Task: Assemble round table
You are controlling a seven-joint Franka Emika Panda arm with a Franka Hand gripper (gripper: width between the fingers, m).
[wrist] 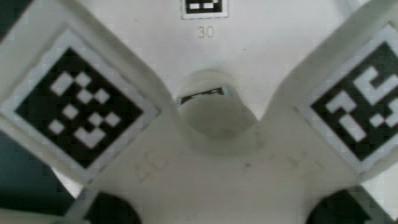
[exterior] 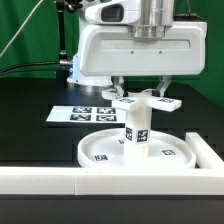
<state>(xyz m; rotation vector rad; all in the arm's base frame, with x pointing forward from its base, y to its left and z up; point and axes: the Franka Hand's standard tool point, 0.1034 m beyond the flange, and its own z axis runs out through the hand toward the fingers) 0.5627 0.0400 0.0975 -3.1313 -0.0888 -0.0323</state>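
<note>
The large rimmed round disc [exterior: 100,150] lies flat on the table. The short cylindrical post [exterior: 137,132] stands upright on it, tags on its side. The cross-shaped piece [exterior: 141,102] sits on top of the post, its tagged arms spreading out. My gripper [exterior: 140,92] comes straight down over it, one finger on each side of the piece's middle, shut on it. In the wrist view the cross-shaped piece [wrist: 196,150] fills the picture, with two tagged arms and the post showing in the gap between them. My gripper [wrist: 231,205] shows only as dark fingertips [wrist: 111,208] at the piece's edges.
The marker board [exterior: 80,113] lies flat behind the disc on the exterior view's left. The long white border wall [exterior: 70,181] runs along the front, and a side section [exterior: 208,152] stands at the exterior view's right, close to the disc's rim.
</note>
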